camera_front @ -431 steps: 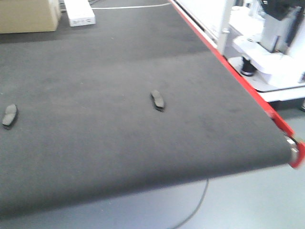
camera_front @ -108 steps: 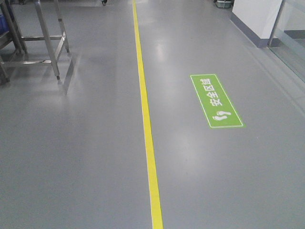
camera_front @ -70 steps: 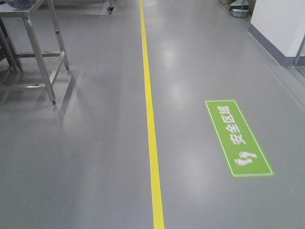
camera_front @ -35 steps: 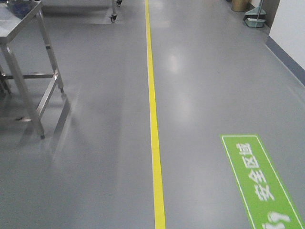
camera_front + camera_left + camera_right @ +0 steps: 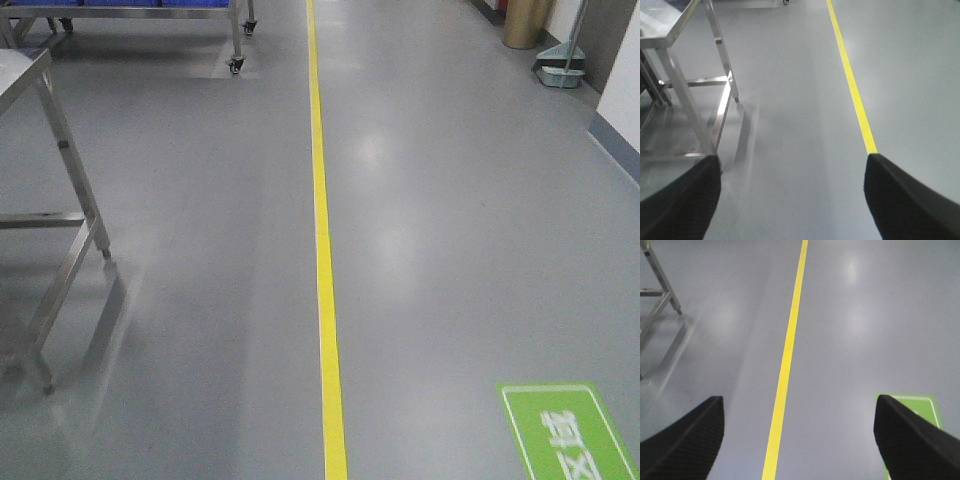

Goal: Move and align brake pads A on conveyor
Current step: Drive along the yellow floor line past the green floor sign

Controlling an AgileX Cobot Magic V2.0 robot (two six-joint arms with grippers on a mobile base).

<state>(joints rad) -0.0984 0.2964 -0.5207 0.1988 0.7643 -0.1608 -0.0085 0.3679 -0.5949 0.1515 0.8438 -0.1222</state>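
Note:
The brake pads A and the conveyor are out of view in every frame. All three views look down on a grey workshop floor. My left gripper (image 5: 792,165) is open, its two black fingertips wide apart with only floor between them. My right gripper (image 5: 799,405) is open too, holding nothing, and the yellow floor line (image 5: 785,370) runs between its fingertips.
A yellow line (image 5: 322,230) runs straight ahead along the floor. A steel table frame (image 5: 60,230) stands at the left, its legs (image 5: 695,95) close to the left gripper. A wheeled cart (image 5: 200,15) stands far ahead left. A green floor sign (image 5: 565,430) lies at the right, a bin (image 5: 527,22) and dustpan (image 5: 562,65) far right.
The view has rolled forward along the yellow line: the green floor sign has slid down to the bottom right and the steel table frame has come nearer at the left. Earlier the conveyor with pads was in view.

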